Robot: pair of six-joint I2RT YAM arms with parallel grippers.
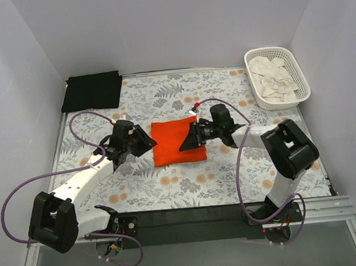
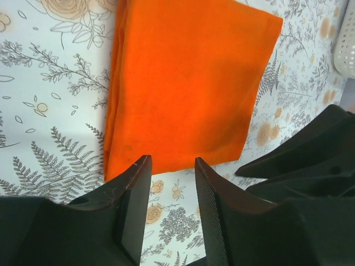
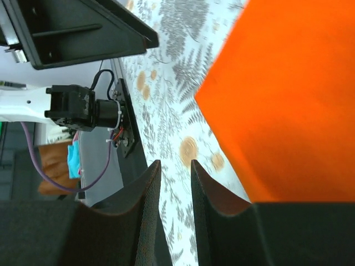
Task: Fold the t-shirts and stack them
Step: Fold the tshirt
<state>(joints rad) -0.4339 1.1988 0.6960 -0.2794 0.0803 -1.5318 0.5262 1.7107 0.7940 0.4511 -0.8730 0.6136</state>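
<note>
- The orange t-shirt [image 1: 177,141] lies folded in the middle of the bench [image 1: 188,187].
- The left jaws and right jaws sit on either side of it, each a little apart and holding nothing.
- The black t-shirt [image 1: 92,91] lies far left, and the basket [image 1: 269,50] far right.

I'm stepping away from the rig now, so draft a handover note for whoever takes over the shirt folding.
Left gripper: open, empty, beside the left edge of the orange t-shirt.
Right gripper: open, empty, at the shirt's right side.
Orange t-shirt: folded, flat at table centre.
Black t-shirt: folded, far left corner.
Done: both look folded.
To do: stack one on the other.
</note>
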